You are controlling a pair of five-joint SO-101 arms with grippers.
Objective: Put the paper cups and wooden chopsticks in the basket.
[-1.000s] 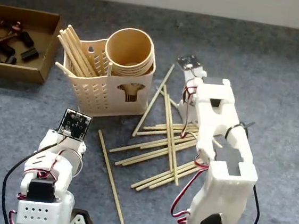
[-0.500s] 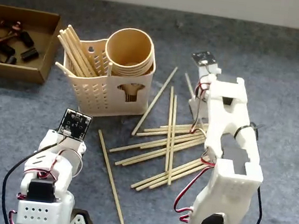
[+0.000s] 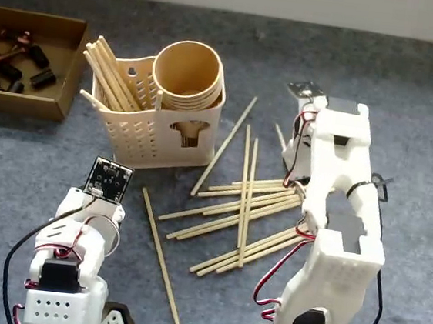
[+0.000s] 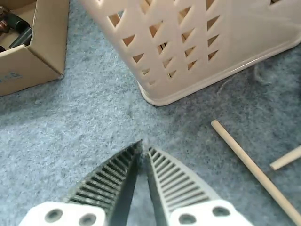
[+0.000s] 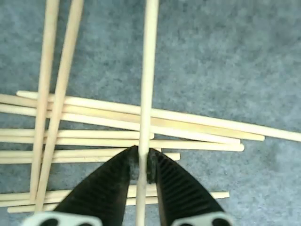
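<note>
Wooden chopsticks (image 3: 244, 211) lie loose in a crossed heap on the grey carpet (image 3: 407, 112), between the basket (image 3: 157, 136) and the right arm. The right gripper (image 5: 140, 157) sits directly over that heap. Its black jaws are pinched together on a single chopstick (image 5: 149, 70), which runs straight out from between the tips and crosses above several sticks lying athwart it. The basket stands upright near the heap, with the paper cups (image 3: 189, 70) stacked in one side and a bundle of sticks (image 3: 109, 77) leaning in the other. One stick rests slanted against its front corner. The left gripper (image 4: 142, 149) hangs low over bare carpet a little short of the basket's foot, jaws drawn almost tip to tip with nothing between them. A lone chopstick (image 4: 254, 169) lies off to one side of it, apart from the heap. A cardboard box (image 3: 52, 106) sits beside the basket on the side away from the heap. Open carpet stretches beyond the right arm and along the far edge behind the basket.
</note>
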